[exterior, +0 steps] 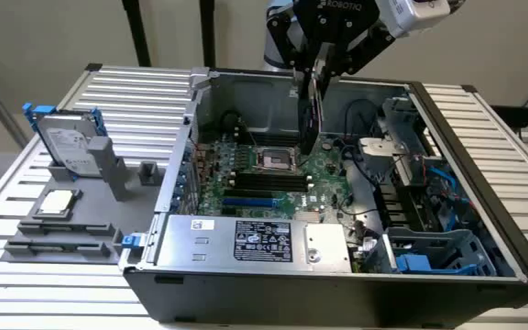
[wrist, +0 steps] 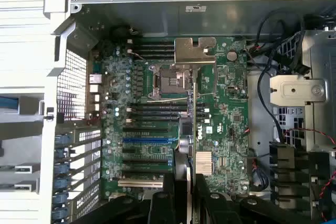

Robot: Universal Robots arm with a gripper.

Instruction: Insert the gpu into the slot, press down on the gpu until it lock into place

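Edge-on, the gpu [exterior: 311, 117] [wrist: 194, 51], dark with a silver end bracket, hangs upright over the motherboard [wrist: 231, 93], clamped in the downward-pointing claw [exterior: 319, 69] [wrist: 187, 182], apart from the blue slot [exterior: 248, 203] [wrist: 147, 140].

ROBOTIQ on pincer [exterior: 317, 72], DELL on motherboard [wrist: 231, 103]

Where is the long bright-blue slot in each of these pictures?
Exterior view: the long narrow bright-blue plastic slot lies between the black memory slots and the large grey metal power-supply box.
Wrist view: the slot lies across a bank of memory slots from the socket.
Shared landmark: the square silver processor socket, beside those memory slots.
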